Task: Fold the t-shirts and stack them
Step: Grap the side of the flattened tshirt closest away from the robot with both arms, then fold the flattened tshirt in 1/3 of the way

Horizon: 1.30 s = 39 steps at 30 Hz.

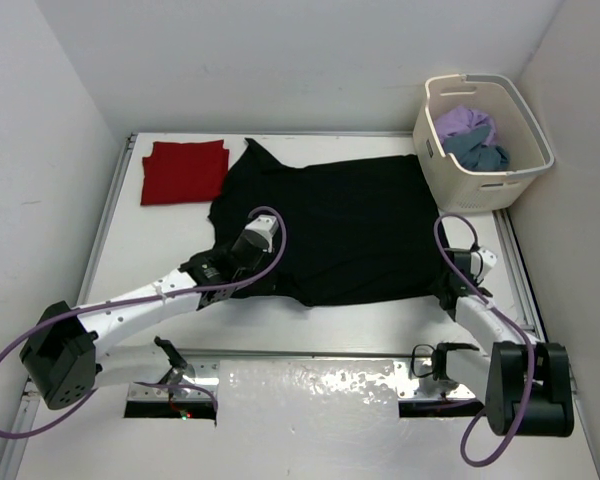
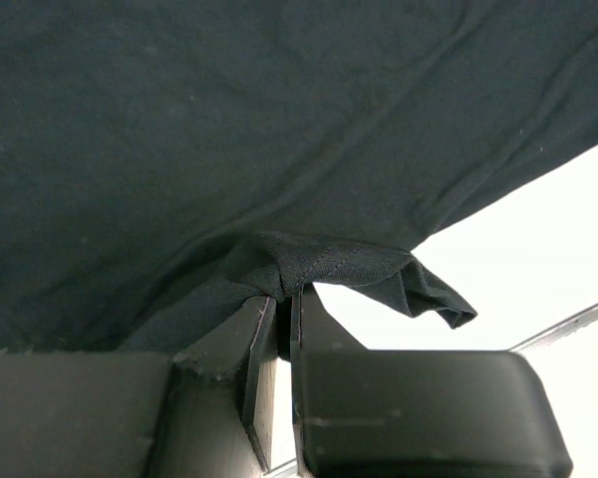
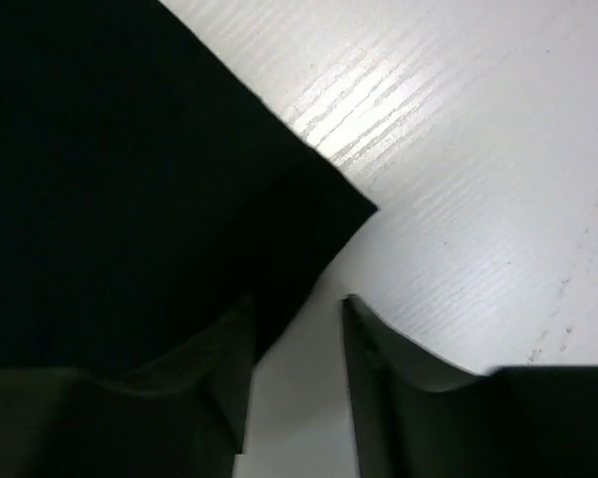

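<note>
The black t-shirt (image 1: pixel 330 225) lies spread flat across the middle of the table. My left gripper (image 1: pixel 242 262) is at its near left edge, shut on a bunched fold of the black cloth (image 2: pixel 309 264), which bulges out past the fingertips. My right gripper (image 1: pixel 450 290) sits low at the shirt's near right corner (image 3: pixel 364 211), jaws apart. Its left finger (image 3: pixel 219 349) lies over the cloth edge and its right finger (image 3: pixel 379 358) over bare table. A folded red t-shirt (image 1: pixel 185 172) rests at the back left. The lavender t-shirt (image 1: pixel 467 122) and the teal t-shirt (image 1: pixel 483 155) are crumpled in the basket.
A cream laundry basket (image 1: pixel 450 175) stands at the back right corner, just beyond the black shirt's far right edge. White walls close in the table on three sides. A metal strip (image 1: pixel 310 385) runs along the near edge between the arm bases.
</note>
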Each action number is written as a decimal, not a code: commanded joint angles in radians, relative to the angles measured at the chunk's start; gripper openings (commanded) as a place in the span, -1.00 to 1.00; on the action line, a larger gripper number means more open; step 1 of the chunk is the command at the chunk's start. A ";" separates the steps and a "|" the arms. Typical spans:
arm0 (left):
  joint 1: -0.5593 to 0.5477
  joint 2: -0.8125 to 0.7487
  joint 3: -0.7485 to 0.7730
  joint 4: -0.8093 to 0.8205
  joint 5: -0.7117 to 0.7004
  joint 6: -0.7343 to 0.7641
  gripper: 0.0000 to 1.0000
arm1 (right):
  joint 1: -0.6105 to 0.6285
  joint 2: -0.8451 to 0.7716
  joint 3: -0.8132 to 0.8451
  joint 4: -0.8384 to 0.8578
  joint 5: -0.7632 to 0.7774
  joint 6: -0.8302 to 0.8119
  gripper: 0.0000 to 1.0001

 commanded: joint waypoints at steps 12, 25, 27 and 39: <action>0.054 -0.043 0.018 0.079 0.011 0.018 -1.00 | -0.009 -0.238 -0.050 -0.180 -0.148 -0.069 -1.00; 0.224 0.029 0.081 0.269 0.017 0.062 -1.00 | -0.009 -0.109 0.080 0.090 -0.215 -0.143 -1.00; 0.275 0.064 0.103 0.306 0.049 0.085 -1.00 | -0.009 -0.069 0.109 0.111 -0.218 -0.147 -1.00; 0.404 0.306 0.290 0.392 0.103 0.196 -1.00 | -0.009 0.228 0.356 0.314 -0.277 -0.213 -1.00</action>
